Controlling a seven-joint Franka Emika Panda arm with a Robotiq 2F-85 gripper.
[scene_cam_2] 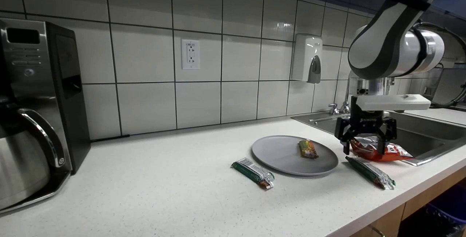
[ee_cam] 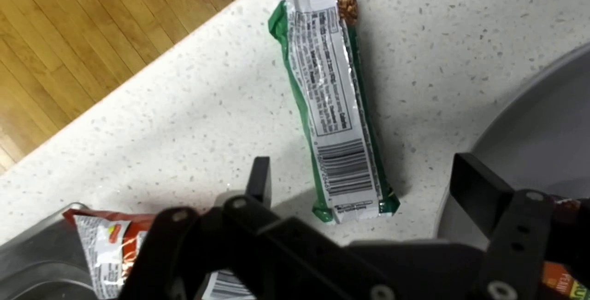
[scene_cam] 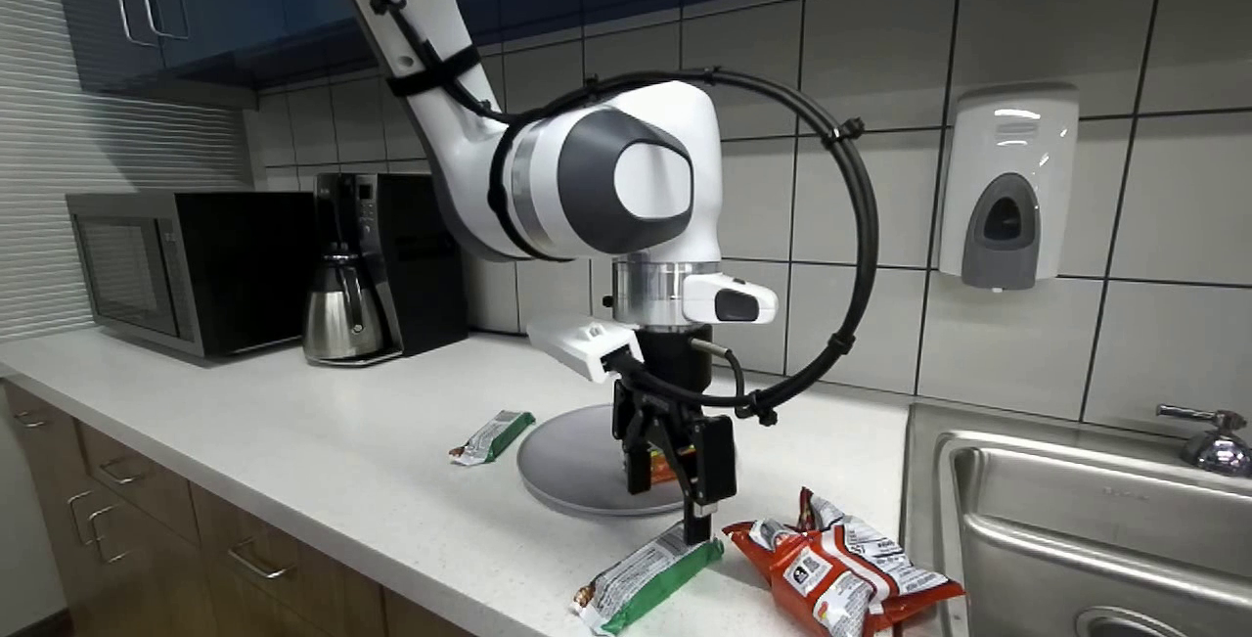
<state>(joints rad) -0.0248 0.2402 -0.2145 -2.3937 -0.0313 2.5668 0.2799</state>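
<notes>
- Pincer (scene_cam_2: 364,149): I had it wide, its two fingers (scene_cam_2: 346,149) well apart and aimed down, at the right of an exterior view.
- Nearest to it was a snack bar (ee_cam: 336,97) in a green and silver wrapper, lying at the upper centre of my wrist view with its printed back facing up.
- In that picture the bar's barcode end showed between the two fingers, with bare speckled counter (ee_cam: 433,60) on either side; how high the fingers hung over it, I couldn't judge.
- Another green bar (scene_cam_2: 253,173) lay just beside a grey plate (scene_cam_2: 280,153), at the lower centre of an exterior view.
- On the plate, right of that frame's centre, I could make out a small orange and yellow packet (scene_cam_2: 308,149).
- Red and crinkled, a bag (scene_cam: 831,578) sat at the bottom right of an exterior view, just beside the steel sink (scene_cam: 1076,480).
- My white arm (scene_cam: 650,182) spanned the upper middle of that same frame, with a black cable (scene_cam: 865,226) looping out to its right.
- Over at the left I had a microwave (scene_cam: 245,265), then a coffee maker (scene_cam: 430,265) with a steel jug (scene_cam: 337,319).
- Up at the right, a soap dispenser (scene_cam: 1012,148) hung on the tiled wall (scene_cam: 880,30).
- Beyond the counter's edge, a wooden floor (ee_cam: 92,37) filled the upper left of my wrist view.
</notes>
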